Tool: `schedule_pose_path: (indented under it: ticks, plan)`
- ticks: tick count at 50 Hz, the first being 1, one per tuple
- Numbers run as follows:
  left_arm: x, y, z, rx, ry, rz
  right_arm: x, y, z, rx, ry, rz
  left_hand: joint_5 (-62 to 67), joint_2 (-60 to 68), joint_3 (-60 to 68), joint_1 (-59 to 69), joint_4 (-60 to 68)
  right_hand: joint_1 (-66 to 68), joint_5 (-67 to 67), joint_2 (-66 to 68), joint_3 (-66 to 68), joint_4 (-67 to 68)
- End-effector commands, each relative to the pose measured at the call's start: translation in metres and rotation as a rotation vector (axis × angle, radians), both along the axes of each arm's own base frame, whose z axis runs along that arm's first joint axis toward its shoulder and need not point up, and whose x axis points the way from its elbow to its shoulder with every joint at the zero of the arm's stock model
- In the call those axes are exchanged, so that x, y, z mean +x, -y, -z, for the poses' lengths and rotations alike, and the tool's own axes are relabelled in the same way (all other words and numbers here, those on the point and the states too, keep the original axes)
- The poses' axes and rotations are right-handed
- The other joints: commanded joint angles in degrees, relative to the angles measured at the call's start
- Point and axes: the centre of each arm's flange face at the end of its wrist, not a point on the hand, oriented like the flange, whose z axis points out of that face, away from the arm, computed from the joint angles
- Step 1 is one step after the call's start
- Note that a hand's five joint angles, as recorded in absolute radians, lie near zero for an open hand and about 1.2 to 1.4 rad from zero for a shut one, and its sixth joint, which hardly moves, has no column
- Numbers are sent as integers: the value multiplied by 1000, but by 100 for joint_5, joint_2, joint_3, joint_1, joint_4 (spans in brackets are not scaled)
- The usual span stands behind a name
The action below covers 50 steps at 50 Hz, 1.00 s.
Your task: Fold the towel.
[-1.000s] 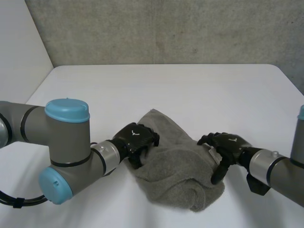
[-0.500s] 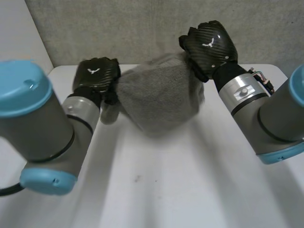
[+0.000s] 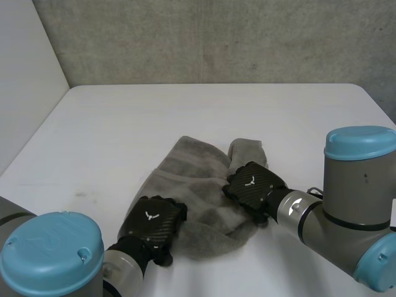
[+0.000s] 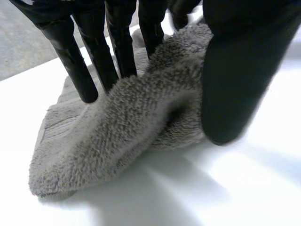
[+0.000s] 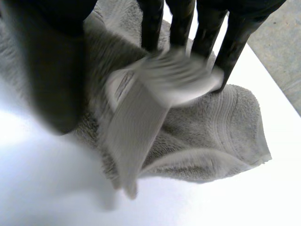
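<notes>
A grey towel lies crumpled on the white table, near its front. My left hand rests on the towel's near left edge. In the left wrist view its straight fingers stand on the towel behind a raised fold, and the thumb touches down on the fold's other side. My right hand sits on the towel's right side. There its fingers slant down onto the towel, and a white label flap hangs loose between fingers and thumb.
A grey wall closes off the table's far side. Bare white tabletop stretches behind the towel and to both sides. The table's left edge runs diagonally.
Half a second ago both hands held the towel up high between them. Now the towel is back down on the table, spread more to the left, with both hands lowered and their fingers loosened.
</notes>
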Motion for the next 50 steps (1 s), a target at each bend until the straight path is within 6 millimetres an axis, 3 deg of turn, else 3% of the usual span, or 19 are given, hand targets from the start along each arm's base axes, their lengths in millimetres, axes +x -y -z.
schedule_pose_path:
  ticks: [1, 10, 13, 19, 22, 24, 29, 38, 50]
  plan:
    - [0, -1, -20, -13, -13, 3, -7, 1, -13, 52, 96, 75, -465, -492, -492, -461, -491, -1250, -1162, -1247, -1328, -1351]
    - [-10, 23, -56, -113, -110, -29, -41, 36, -30, 194, 368, 310, -449, -475, -475, -444, -474, -1166, -1078, -1163, -1245, -1267]
    - [-11, 38, -66, -143, -136, -58, -47, 40, -29, 220, 391, 324, -415, -442, -441, -411, -441, -1166, -1078, -1163, -1245, -1267]
    - [-22, 48, -74, -163, -164, -39, -66, 47, -20, 283, 419, 363, -398, -425, -424, -394, -424, -1183, -1094, -1179, -1261, -1284]
    - [-41, 57, -69, -146, -182, 34, -78, 55, -17, 279, 426, 406, -298, -325, -324, -293, -323, -1267, -1178, -1263, -1345, -1368]
    - [-41, 57, -69, -146, -182, 34, -89, 63, -16, 270, 432, 447, -297, -324, -324, -293, -323, -1730, -1641, -1726, -1808, -1831]
    - [-80, 55, -53, -94, -204, 206, -104, 76, -18, 246, 442, 501, 88, 62, 62, 93, 63, -1730, -1641, -1726, -1808, -1831]
    - [-109, 55, -32, -72, -199, 277, -132, 98, -25, 198, 462, 590, 241, 214, 215, 245, 216, -1730, -1641, -1726, -1808, -1831]
    - [-152, 33, -8, -12, -153, 376, -135, 100, -25, 195, 461, 597, 207, 180, 181, 212, 182, -1730, -1641, -1726, -1808, -1831]
